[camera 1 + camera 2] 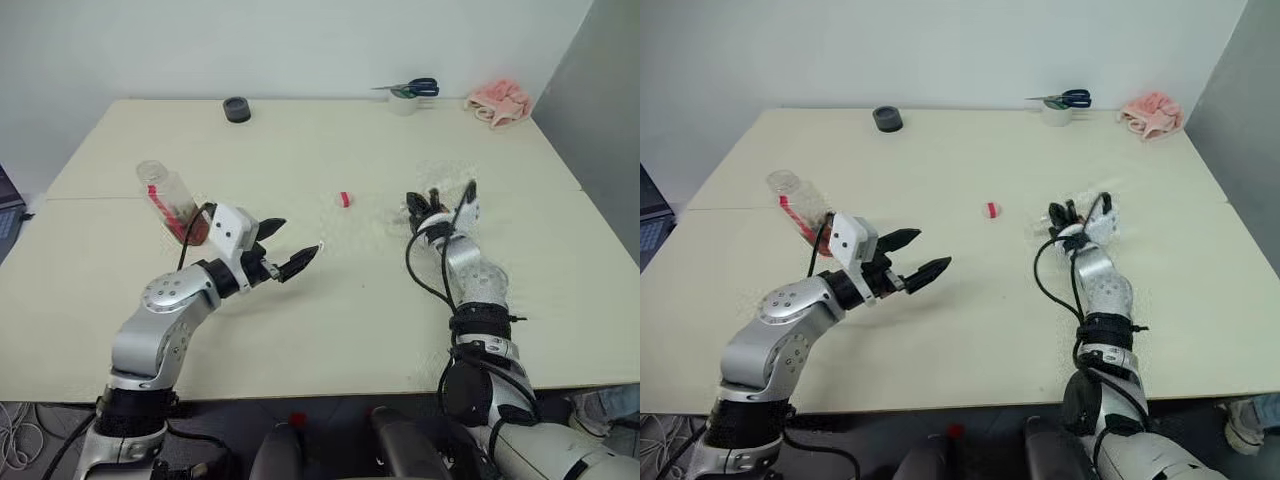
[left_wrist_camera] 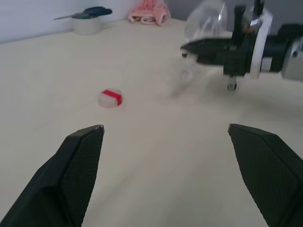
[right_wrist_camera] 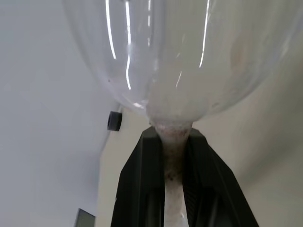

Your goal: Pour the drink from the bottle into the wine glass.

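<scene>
Fingers (image 3: 142, 189) of the right gripper (image 3: 173, 142) clenched on the wine glass (image 3: 175, 56) stem, just below the bowl. Left gripper (image 1: 290, 248) spread wide, empty, above the table (image 1: 350, 320). Bottle (image 1: 172, 203) stands behind it, apparently uncapped, drink (image 1: 190, 228) low inside. Red cap (image 1: 345, 199) lies between the arms.

Cream table (image 1: 330, 330), white wall (image 1: 300, 40)

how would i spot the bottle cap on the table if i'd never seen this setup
Start at the big beige table and look near its middle, between the left gripper and the wine glass. The cap lies there alone: a tiny round piece, red and white, far smaller than anything around it.
</scene>
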Robot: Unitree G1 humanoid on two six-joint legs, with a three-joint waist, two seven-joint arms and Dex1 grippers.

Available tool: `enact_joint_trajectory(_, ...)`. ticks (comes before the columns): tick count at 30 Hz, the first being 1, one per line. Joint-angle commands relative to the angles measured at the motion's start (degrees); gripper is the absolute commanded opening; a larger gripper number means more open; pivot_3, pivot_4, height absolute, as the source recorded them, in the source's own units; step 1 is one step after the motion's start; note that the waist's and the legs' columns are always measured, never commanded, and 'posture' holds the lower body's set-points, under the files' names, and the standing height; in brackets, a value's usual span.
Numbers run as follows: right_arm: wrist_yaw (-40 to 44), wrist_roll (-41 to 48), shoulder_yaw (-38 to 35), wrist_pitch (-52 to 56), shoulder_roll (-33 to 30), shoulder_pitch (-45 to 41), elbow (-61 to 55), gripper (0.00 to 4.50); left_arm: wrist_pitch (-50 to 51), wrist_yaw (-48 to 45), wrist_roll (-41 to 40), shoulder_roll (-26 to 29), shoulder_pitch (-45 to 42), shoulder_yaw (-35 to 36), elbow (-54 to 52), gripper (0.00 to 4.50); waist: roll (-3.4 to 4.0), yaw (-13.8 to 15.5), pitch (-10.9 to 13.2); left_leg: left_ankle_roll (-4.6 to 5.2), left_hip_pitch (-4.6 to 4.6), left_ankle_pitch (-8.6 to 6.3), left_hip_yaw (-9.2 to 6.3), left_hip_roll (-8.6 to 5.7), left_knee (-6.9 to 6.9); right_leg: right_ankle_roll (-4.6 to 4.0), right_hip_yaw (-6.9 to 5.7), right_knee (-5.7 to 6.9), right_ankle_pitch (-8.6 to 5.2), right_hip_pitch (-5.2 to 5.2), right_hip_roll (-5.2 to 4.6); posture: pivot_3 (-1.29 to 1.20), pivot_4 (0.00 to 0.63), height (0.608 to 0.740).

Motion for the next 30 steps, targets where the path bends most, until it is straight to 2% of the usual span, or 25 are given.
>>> enact_joint_trajectory(1, 10.6, -13.2, 17.0, -6.5, -3.0, -1.2, -12.5, 0.19, 0.9, 0.0, -1.8, 2.0, 3.0, 5.0, -3.8, 4.50, 0.02, -0.1, 0.0, 0.00, 0.01, 0.00, 0.00, 0.00, -0.04, -0.02, -0.01, 0.00, -0.02, 0.00, 0.00, 0.00, 0.150, 0.740)
enact_joint_trajectory(3, 15.0, -22.7, 26.3, -15.4, -3.0, 0.9, -11.0, 0.19, 1.5, -0.2, -2.9, 3.2, 6.8, 8.0, -5.0, 4.50, -0.08, -0.2, -0.1, 0.00, 0.05, -0.01, -0.06, 0.05, -0.07, -0.10, -0.10, 0.01, -0.08, 0.03, 0.02, 0.00, 0.150, 0.740)
enact_joint_trajectory(5, 17.0, -28.7, 30.8, -23.4, -1.9, 2.6, -6.3, 0.19, 2.9, 0.0, -4.9, 3.5, 9.4, 10.4, -6.2, 4.50, -0.14, -0.1, -0.1, 0.00, 0.18, -0.02, -0.08, 0.15, -0.11, -0.22, -0.14, 0.01, -0.15, 0.11, 0.08, 0.00, 0.150, 0.740)
enact_joint_trajectory(11, 15.9, -40.2, 35.1, -43.8, 2.1, 4.4, 12.4, 0.19, 6.2, 0.8, -9.5, 3.6, 15.3, 14.6, -11.1, 4.50, -0.27, 1.1, -0.1, -0.04, 0.06, 0.00, -0.19, -0.07, 0.05, -0.27, -0.27, 0.00, -0.18, 0.18, -0.19, 0.00, 0.150, 0.740)
enact_joint_trajectory(17, 15.9, -42.1, 33.4, -50.3, 5.3, 3.5, 22.0, 0.19, 7.3, 2.4, -10.8, 4.4, 18.6, 17.0, -15.4, 4.50, -0.40, 0.7, -0.1, -0.05, 0.17, 0.00, -0.06, -0.08, 0.11, -0.14, -0.21, -0.02, -0.10, 0.26, -0.29, 0.00, 0.150, 0.740)
enact_joint_trajectory(25, 16.8, -45.4, 33.4, -53.3, 5.8, 1.8, 29.2, 0.19, 7.7, 3.1, -11.0, 5.5, 18.6, 17.1, -16.9, 4.50, -0.40, 0.5, -0.1, -0.04, 0.20, 0.00, -0.21, 0.02, 0.07, -0.22, -0.24, 0.06, -0.13, 0.27, -0.07, 0.00, 0.150, 0.740)
enact_joint_trajectory(30, 17.0, -46.1, 32.5, -54.3, 5.7, 1.2, 31.5, 1.88, 7.3, 2.5, -10.6, 6.4, 19.4, 17.8, -16.4, 4.50, -0.40, 0.5, -0.1, -0.04, 0.23, 0.00, -0.21, 0.02, 0.08, -0.23, -0.25, 0.07, -0.13, 0.28, -0.07, 0.00, 0.150, 0.740)
